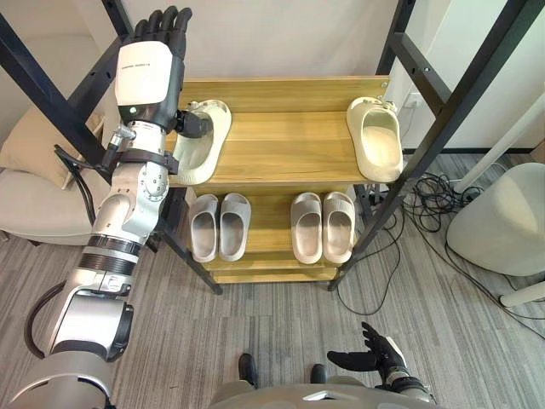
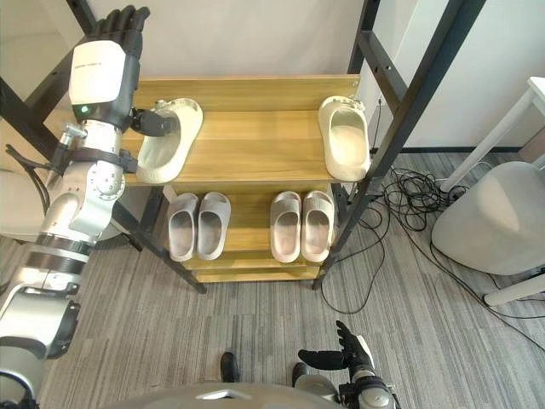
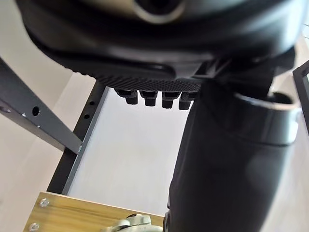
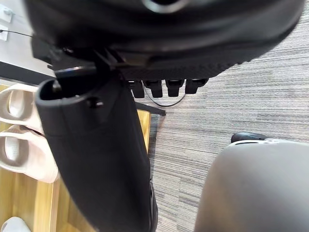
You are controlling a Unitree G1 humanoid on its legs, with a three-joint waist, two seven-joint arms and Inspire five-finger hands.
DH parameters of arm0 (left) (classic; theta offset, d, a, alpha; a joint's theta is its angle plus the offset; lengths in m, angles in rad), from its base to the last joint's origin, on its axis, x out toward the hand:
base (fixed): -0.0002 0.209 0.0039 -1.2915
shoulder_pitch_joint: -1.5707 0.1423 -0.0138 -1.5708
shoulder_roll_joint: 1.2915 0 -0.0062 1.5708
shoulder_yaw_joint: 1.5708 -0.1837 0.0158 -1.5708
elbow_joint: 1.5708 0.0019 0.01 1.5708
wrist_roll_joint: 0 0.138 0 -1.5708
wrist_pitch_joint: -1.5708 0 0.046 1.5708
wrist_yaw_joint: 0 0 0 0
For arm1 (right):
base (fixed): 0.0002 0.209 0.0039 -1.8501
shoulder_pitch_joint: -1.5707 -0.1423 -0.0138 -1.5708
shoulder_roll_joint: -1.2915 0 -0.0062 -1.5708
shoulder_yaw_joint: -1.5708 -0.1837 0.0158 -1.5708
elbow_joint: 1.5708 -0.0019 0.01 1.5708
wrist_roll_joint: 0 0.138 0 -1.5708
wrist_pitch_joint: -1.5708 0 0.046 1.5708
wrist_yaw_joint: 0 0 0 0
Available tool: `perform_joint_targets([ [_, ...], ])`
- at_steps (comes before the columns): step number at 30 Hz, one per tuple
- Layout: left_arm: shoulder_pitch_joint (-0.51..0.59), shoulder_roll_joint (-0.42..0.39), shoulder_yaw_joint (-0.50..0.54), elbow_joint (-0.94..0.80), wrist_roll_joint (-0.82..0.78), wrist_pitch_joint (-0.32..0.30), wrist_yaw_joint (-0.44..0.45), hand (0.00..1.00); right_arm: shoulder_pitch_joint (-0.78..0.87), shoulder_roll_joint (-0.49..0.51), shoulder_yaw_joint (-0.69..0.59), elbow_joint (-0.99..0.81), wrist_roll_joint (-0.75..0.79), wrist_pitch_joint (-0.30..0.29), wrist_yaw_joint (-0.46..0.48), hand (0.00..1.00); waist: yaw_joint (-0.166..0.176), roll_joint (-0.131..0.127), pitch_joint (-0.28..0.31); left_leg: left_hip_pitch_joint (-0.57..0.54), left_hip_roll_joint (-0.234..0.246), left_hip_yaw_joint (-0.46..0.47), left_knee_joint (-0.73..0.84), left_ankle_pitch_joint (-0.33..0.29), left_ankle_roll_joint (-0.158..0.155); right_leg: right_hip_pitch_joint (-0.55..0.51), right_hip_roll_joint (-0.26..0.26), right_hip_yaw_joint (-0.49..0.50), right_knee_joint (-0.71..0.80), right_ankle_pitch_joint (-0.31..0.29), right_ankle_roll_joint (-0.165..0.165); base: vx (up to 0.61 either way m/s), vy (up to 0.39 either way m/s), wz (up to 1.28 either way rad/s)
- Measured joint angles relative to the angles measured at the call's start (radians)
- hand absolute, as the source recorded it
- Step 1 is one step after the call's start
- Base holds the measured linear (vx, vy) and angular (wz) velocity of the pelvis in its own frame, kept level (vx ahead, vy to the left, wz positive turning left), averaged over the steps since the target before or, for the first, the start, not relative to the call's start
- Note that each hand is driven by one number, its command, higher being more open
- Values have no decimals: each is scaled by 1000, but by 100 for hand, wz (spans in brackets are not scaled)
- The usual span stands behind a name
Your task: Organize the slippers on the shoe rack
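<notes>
One slipper [image 1: 203, 149] beside thumb of left hand [image 1: 149, 72] | fingers [image 1: 166, 21] straight, clear of it | right hand [image 1: 379, 354] fingers spread

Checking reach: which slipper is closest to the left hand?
The cream foam slipper at the left end of the wooden top shelf, beside the left hand's thumb; the other five lie further off.

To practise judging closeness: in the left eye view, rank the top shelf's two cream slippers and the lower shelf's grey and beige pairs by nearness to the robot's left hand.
1. Left cream slipper, top shelf, beside the left hand.
2. Grey pair, lower shelf, left side.
3. Beige pair, lower right, and right cream slipper, top right: too close to call.
</notes>
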Motion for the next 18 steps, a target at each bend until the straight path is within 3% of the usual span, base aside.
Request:
perform_joint_targets([
  [8, 3, 0, -1, 31, 0, -2, -14, 100, 14, -3, 0, -38, 0, 0, -1, 100, -1, 7, 7, -12, -1, 2, 1, -4, 1, -11, 0, 1, -5, 0, 0, 0, 0, 0],
  [9, 3, 0, -1, 42, 0, -2, -14, 0, 15, -5, 0, -42, 0, 0, -1, 100, -2, 9, 9, -15, -1, 3, 0, -4, 1, -14, 0, 2, -5, 0, 0, 0, 0, 0],
  [18, -17, 0, -1, 49, 1, 26, -3, 0, 17, -8, 3, -74, 0, 0, -13, 100, 5, 2, 23, -51, 5, 30, 4, -3, 2, -64, 3, 30, -6, 15, -1, -25, 5, -7],
])
